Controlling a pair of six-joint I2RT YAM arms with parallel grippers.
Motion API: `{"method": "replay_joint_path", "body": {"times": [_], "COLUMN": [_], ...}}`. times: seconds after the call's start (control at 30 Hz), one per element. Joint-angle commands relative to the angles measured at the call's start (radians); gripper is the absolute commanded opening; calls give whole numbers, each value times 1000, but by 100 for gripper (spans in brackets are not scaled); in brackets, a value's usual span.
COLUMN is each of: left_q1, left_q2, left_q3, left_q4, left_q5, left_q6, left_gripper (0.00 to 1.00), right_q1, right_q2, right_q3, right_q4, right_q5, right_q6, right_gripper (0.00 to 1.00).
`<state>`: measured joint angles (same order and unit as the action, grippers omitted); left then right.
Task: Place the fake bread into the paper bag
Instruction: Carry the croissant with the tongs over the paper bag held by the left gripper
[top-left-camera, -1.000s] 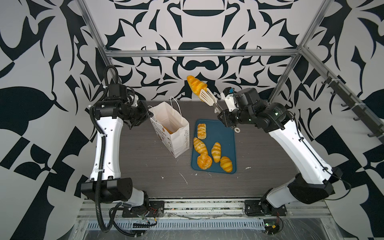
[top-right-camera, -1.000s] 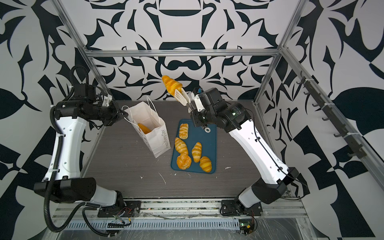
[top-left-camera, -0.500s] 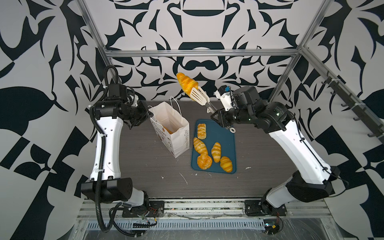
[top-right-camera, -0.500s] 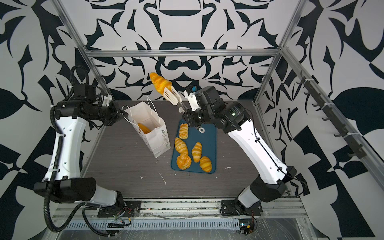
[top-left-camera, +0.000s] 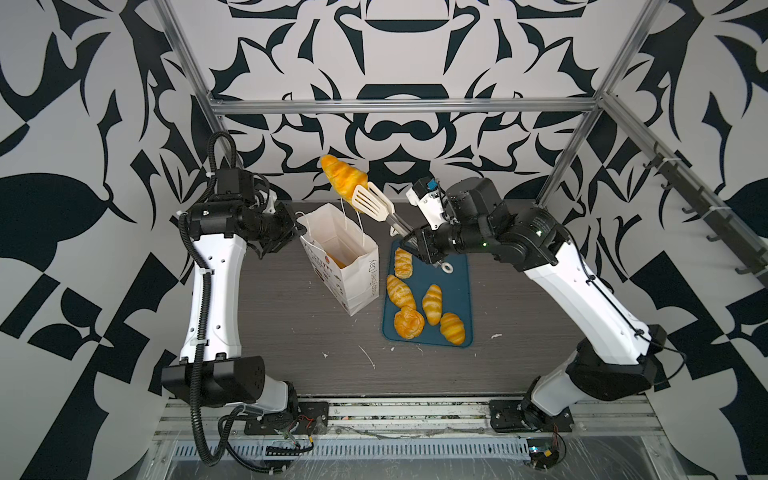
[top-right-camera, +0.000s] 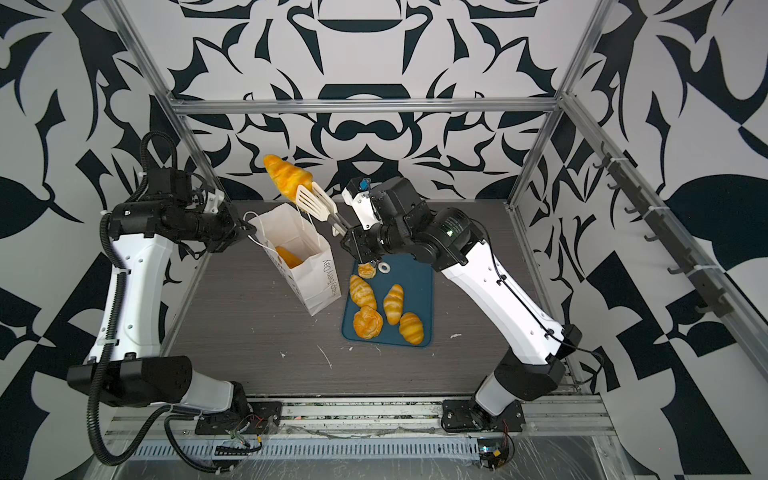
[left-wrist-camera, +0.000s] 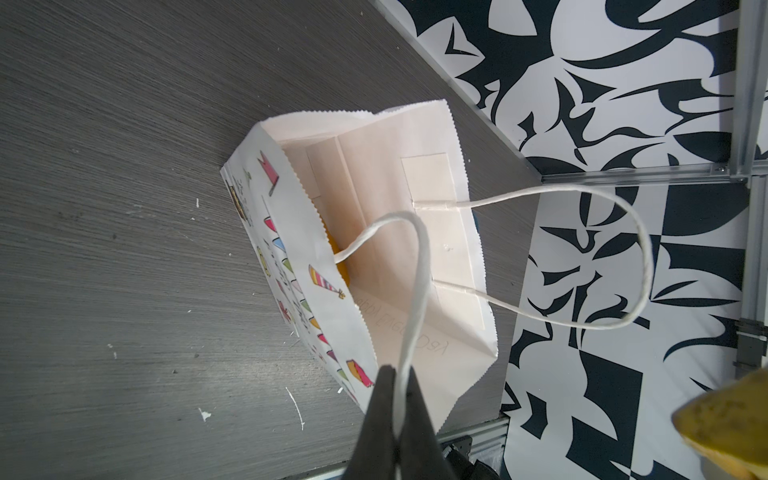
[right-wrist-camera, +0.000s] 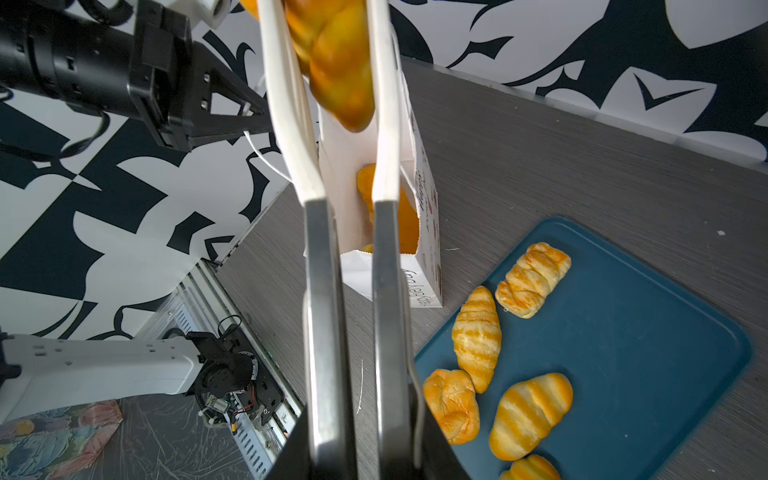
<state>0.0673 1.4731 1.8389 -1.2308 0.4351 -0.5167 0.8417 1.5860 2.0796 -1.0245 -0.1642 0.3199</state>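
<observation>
Though slick and probably light, best to squeeze loaf (top-left-camera: 343, 178) mid-length with tongs (top-left-camera: 370, 203) clamped in right claw (top-left-camera: 409, 241), with left claw (left-wrist-camera: 397, 380) pinching bag (top-left-camera: 357, 274) handle (left-wrist-camera: 419, 266).

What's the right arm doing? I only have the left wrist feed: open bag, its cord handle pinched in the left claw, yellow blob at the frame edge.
Observer: The right claw grips white tongs, and the tongs clamp a long braided loaf. That is likely your blob.
Operator: Over the bag?
Observer: It is raised near the far rim of the bag. I can't tell whether it is squarely over the opening.
Operator: How much is left?
Observer: Five pastries lie on the blue tray, just right of the bag in both top views.
</observation>
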Motion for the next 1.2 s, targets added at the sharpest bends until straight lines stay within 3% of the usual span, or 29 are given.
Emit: {"method": "replay_joint_path", "body": {"times": [0.0,1.17], "left_q1": [5,5], "left_q2": [-23,-33], "left_q3": [-12,-28], "left_q4": [-26,-23], "left_q5": [3,-3], "left_q6": [-1,3], "left_gripper": [0,0], "right_q1": [18,55], "right_q2": [-9,-15], "right_q3": [50,-199], "right_q4": [98,164], "right_q5": [-20,-23], "right_q6": [7,25], "right_gripper": [30,29]}}
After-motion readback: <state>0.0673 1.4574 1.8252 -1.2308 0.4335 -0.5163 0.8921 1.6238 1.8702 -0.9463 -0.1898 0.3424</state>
